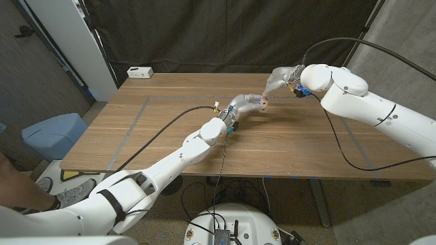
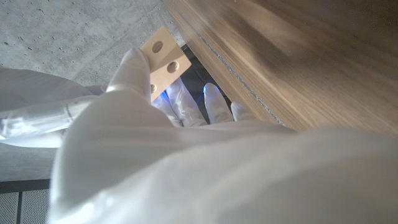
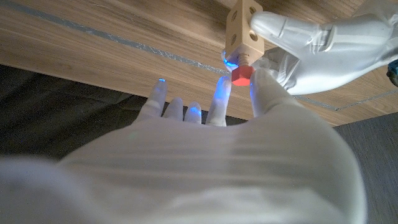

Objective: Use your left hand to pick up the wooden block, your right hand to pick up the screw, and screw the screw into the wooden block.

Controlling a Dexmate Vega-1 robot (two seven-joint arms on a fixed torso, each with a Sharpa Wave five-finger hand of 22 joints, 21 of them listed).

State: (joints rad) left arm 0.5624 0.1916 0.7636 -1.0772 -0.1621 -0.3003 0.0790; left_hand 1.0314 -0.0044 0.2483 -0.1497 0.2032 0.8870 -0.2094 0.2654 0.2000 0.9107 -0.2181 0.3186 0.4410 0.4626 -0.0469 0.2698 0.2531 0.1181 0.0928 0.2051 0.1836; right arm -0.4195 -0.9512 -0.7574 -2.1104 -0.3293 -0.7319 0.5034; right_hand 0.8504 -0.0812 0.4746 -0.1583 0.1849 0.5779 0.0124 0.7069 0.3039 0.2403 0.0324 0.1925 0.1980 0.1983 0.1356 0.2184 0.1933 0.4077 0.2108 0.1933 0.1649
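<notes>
Screwing looked underway: the left hand (image 3: 323, 46) gripped the wooden block (image 3: 243, 28) above the counter (image 1: 170, 136) while the right hand (image 3: 249, 118) pinched the screw (image 3: 242, 74) at its hole, likely needing further turning.

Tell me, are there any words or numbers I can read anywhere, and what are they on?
None can be read.
The white box at the table's far edge has dark marks, too small to read.
The wooden block held by the left hand shows only round holes, no writing.
</notes>
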